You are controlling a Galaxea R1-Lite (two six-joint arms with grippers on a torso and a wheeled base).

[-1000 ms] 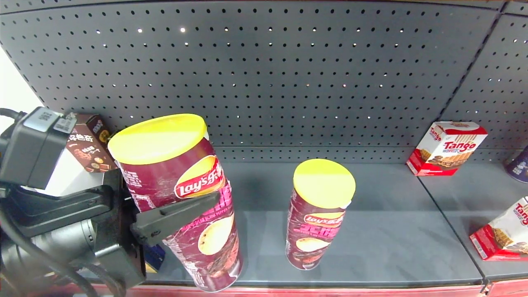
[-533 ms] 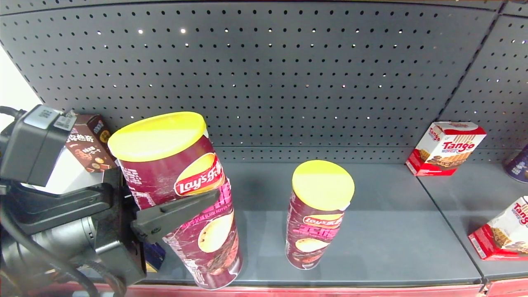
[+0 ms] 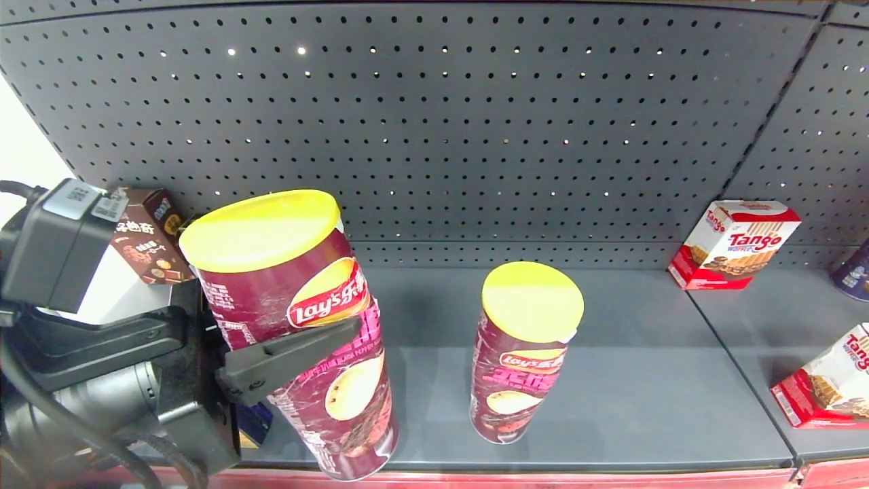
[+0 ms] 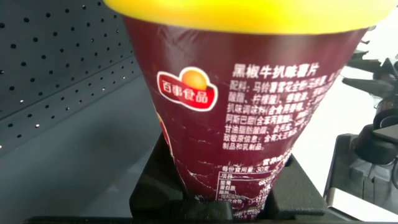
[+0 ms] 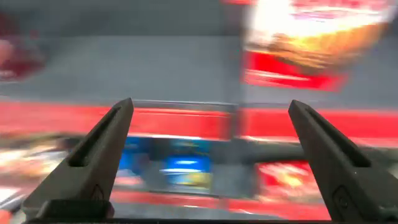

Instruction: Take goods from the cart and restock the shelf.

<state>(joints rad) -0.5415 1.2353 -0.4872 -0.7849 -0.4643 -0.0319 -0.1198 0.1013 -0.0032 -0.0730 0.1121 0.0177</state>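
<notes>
Dark shelf (image 3: pixel 645 380), chip can (image 3: pixel 292 299) clamped in left gripper (image 4: pixel 221 193)

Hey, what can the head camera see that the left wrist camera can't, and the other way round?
Head view, not wrist: a second can standing on the shelf to the right of the held can, two wafer boxes farther right, and a brown box at the far left.
Left wrist, not head: the held can's back side with its printed label.
Both: the held can with its yellow lid, clamped in the left gripper, plus the shelf and the pegboard.
</notes>
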